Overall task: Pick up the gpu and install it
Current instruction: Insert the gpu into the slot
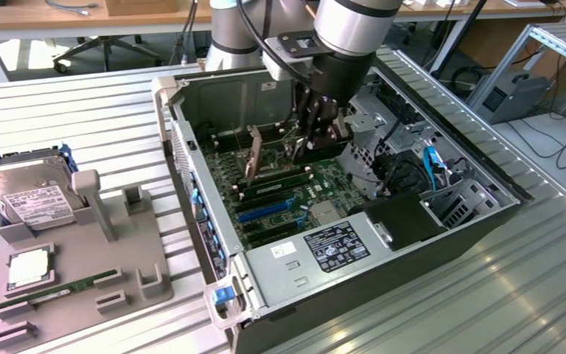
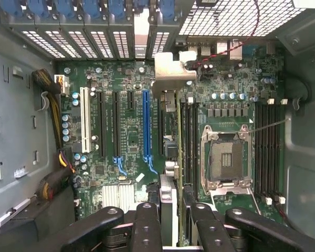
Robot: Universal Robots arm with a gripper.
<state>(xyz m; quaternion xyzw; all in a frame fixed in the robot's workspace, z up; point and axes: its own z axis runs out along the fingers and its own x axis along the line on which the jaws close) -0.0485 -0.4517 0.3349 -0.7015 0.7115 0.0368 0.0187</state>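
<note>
A: State of the gripper [image 1: 320, 141]?
B: Closed on the gpu [image 2: 170, 147]. Black fingers [image 2: 147, 226] on both flat sides, card pinched edge-on between them.
A: Whereabouts of the gpu?
B: Inside the open case [image 1: 177, 140], over the motherboard [image 2: 126, 142]. Held upright on its long edge, with the silver bracket [image 2: 170, 73] at the end toward the rear wall and its vented slot covers [image 2: 68, 44]. Lined up just beside the blue slot [image 2: 146, 126], between that and the CPU socket [image 2: 224, 157]. Seated or just above the board: cannot tell.
A: Around it?
B: White slot [image 2: 85, 126] well off on the far side of the blue one. Memory slots [image 2: 268, 152] past the socket. Power supply [image 1: 337, 247] with a printed label at the near end of the case in the exterior view. Arm [image 1: 352, 29] above, pointing down into the case.
A: Outside the case?
B: Slatted metal table [image 1: 480, 295] under everything. On the exterior view's left, a grey fixture [image 1: 77, 251], well apart from the gripper. Hard drive [image 1: 27, 195] propped at its far end, CPU chip [image 1: 29, 267] flat on it, RAM stick [image 1: 57, 289] lying just beside the chip.
</note>
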